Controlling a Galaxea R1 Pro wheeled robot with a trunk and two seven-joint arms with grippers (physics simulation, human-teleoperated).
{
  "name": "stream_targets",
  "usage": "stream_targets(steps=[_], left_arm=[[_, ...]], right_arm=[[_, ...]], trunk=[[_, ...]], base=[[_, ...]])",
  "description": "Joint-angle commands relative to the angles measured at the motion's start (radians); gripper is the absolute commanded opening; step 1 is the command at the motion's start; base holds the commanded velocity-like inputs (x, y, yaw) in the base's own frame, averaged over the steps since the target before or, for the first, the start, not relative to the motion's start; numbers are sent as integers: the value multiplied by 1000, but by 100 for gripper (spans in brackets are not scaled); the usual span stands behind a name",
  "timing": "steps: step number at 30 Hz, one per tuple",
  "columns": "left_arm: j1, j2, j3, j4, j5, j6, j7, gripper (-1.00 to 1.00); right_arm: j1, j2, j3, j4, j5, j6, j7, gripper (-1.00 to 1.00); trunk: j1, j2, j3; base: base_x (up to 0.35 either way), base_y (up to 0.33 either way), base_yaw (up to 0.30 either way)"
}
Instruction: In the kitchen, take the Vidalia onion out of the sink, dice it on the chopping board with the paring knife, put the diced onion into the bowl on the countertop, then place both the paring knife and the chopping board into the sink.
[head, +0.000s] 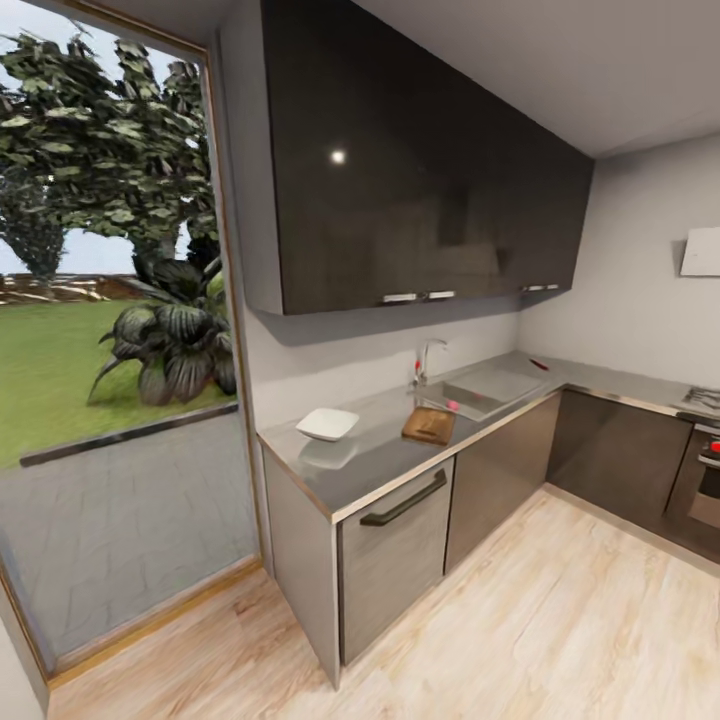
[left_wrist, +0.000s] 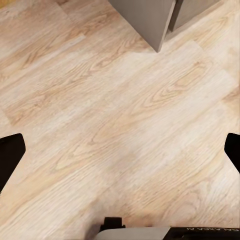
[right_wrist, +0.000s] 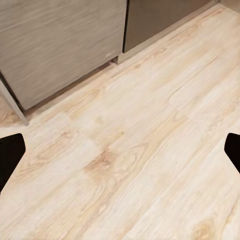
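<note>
My left gripper (left_wrist: 120, 150) and right gripper (right_wrist: 120, 150) hang spread and empty over the floor (left_wrist: 115, 115), as I judge I'm not yet within reach. Farther off on the countertop (head: 345, 478) sit the bowl (head: 327, 423), then the board (head: 429, 425), its long axis running near-to-far beside the sink (head: 470, 396). The knife (head: 539, 364) lies beyond, right; I can't tell where it points.

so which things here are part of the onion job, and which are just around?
Job:
- grey steel sink
- brown wooden chopping board
- white square bowl
- grey countertop

Just around:
- dark wall cabinets
- oven
- garden plant
</note>
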Motion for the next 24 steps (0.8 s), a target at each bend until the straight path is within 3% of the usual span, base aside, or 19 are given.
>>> stream_targets(steps=[1, 8, 15, 24], left_arm=[[0, 0, 1, 1, 1, -3, 0, 100], [0, 0, 0, 1, 1, -3, -1, 100], [0, 0, 0, 3, 0, -3, -1, 100], [0, -1, -1, 3, 0, -4, -1, 100]], right_arm=[[0, 0, 1, 1, 1, -3, -4, 100], [0, 0, -2, 1, 1, -3, -5, 100], [0, 0, -4, 1, 1, -3, -11, 100], [0, 0, -5, 1, 0, -2, -12, 100]], trunk=[[1, 0, 0], [1, 0, 0], [1, 0, 0], [1, 0, 0]], base=[[311, 0, 0], [234, 139, 0], [37, 236, 0], [2, 39, 0]])
